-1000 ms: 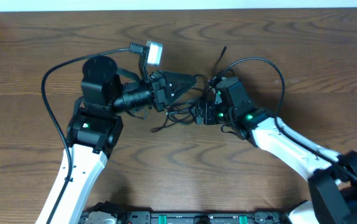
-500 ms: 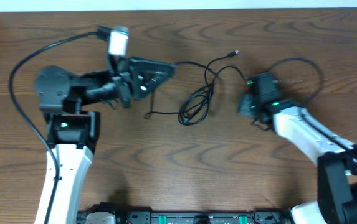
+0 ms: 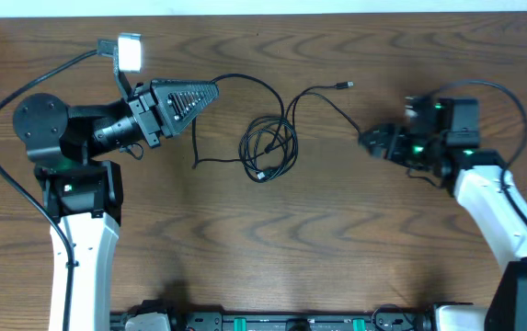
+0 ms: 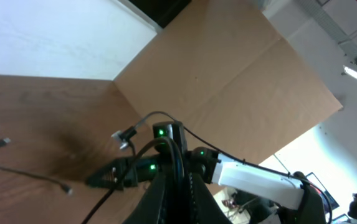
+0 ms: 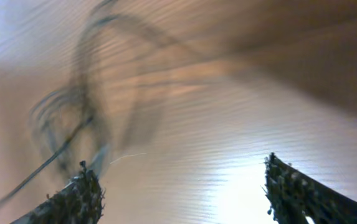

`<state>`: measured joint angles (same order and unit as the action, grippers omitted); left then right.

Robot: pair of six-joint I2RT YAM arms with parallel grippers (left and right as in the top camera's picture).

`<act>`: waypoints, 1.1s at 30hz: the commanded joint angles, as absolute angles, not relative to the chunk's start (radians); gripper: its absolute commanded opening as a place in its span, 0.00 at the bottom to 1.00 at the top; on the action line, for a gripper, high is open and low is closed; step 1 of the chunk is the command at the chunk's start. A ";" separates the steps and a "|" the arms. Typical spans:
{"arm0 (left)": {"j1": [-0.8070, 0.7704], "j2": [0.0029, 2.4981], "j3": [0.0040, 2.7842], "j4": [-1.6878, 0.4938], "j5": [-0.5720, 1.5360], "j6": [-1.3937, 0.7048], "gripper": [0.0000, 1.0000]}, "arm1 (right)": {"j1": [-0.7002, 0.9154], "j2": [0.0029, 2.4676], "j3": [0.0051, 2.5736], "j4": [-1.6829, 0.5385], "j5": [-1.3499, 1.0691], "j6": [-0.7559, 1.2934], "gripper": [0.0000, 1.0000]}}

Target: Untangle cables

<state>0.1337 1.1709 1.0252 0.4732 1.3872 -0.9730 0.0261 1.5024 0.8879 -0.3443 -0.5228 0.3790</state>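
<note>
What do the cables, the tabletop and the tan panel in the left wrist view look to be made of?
The cables: thin black cord, matte, probably a rubber or plastic jacket, since it bends into loose loops. One plug end glints, likely metal. The table: brown wood grain with a slight sheen; solid wood or laminate, I cannot tell. The panel: flat tan with a fold crease, apparently cardboard.

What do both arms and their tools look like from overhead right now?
Both arms have white lower links and black joint housings, with small green lights on the right arm only. The left arm ends in a black, ribbed, wedge-shaped left tool with a pale camera block beside it. The right arm carries a black right tool. A thick black wire loops off each.
</note>
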 commanded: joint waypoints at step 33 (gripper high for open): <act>0.137 1.168 1.034 0.472 1.407 -0.981 0.07 | 0.447 1.853 0.888 0.208 -0.390 0.532 0.02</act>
